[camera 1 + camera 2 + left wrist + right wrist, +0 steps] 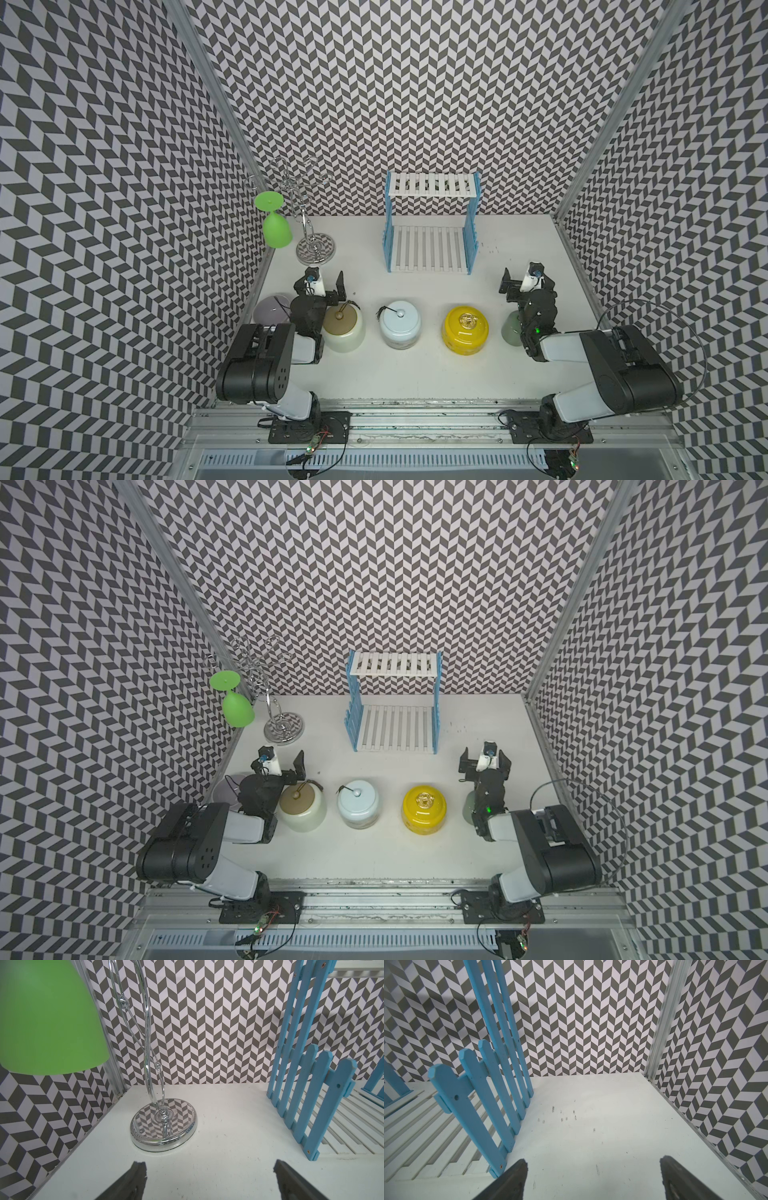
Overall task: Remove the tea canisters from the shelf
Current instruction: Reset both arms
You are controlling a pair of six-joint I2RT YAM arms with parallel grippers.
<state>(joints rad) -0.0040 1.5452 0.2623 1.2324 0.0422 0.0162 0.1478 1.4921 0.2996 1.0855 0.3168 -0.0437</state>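
The shelf point(432, 249) point(395, 729) stands at the back with both slatted tiers bare. Four tea canisters sit in a row on the table in front of it: cream with a brown lid point(343, 332), pale blue point(400, 326), yellow point(465, 332), and sage green point(511, 330), which is half hidden behind my right arm. My left gripper point(322, 286) point(208, 1167) hovers open behind the cream canister, nothing between its fingers. My right gripper point(527, 282) point(593, 1165) is open and holds nothing; it is behind the sage canister, beside the shelf's blue side panel point(473, 1105).
A chrome wire stand point(316, 249) point(164, 1124) at the back left carries a bright green goblet point(276, 230) point(47, 1018) hanging upside down. A grey-lilac bowl point(270, 309) sits by the left wall, partly behind my left arm. Patterned walls enclose three sides.
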